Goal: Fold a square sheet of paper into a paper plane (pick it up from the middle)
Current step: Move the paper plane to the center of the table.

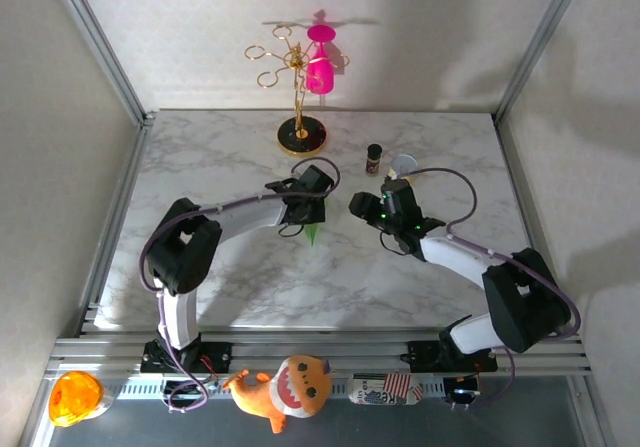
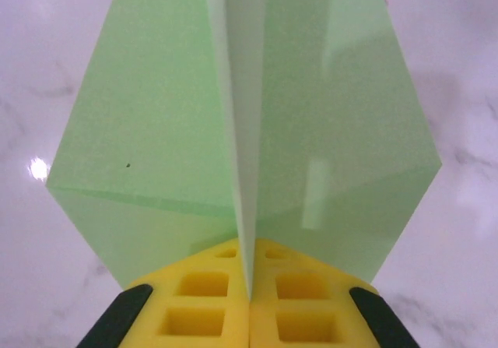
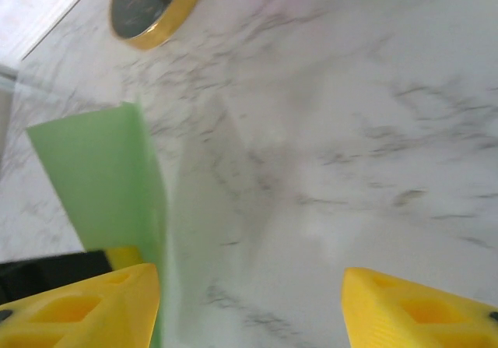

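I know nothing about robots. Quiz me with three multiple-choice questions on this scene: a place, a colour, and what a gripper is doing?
1. Where is the gold stand on the table? A) far side B) near edge C) near right corner
2. What colour is the paper plane? A) white B) pale green C) pink
3. How is the left gripper? A) wide open B) shut on a cup C) shut on the paper plane's centre ridge

Answers: 1 A, the top view shows its round base at the far side; 2 B, both wrist views show green paper; 3 C, its yellow pads meet on the ridge.
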Controlling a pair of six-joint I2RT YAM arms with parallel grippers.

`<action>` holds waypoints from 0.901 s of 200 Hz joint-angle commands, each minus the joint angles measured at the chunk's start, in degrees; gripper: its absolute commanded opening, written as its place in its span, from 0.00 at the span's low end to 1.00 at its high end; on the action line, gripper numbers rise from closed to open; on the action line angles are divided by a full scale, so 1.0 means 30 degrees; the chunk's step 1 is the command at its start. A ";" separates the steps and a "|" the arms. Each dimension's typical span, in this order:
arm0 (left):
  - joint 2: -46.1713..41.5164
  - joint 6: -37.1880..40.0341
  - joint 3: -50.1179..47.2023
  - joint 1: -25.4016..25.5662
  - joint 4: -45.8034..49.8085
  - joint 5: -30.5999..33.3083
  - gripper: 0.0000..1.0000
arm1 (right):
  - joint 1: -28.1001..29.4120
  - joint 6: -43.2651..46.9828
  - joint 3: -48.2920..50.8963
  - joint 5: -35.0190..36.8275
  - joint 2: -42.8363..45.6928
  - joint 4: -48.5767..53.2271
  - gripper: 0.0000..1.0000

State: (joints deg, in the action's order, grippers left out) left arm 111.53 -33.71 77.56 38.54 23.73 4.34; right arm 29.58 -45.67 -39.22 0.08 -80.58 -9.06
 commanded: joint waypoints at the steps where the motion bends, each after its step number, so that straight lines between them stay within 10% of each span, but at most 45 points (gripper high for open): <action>1: 0.1395 0.1528 0.1625 -0.0608 0.1067 0.0150 0.05 | -0.0464 -0.0012 0.0878 0.1149 0.0698 0.0644 0.66; 180: 0.5216 0.1512 0.5263 -0.1070 0.2800 -0.0003 0.32 | -0.1189 -0.0196 0.1783 0.0364 0.1509 0.0500 0.68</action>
State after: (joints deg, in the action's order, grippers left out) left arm 125.54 -28.69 92.53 35.53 30.22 3.88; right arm 26.37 -45.82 -34.52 1.43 -76.99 -7.22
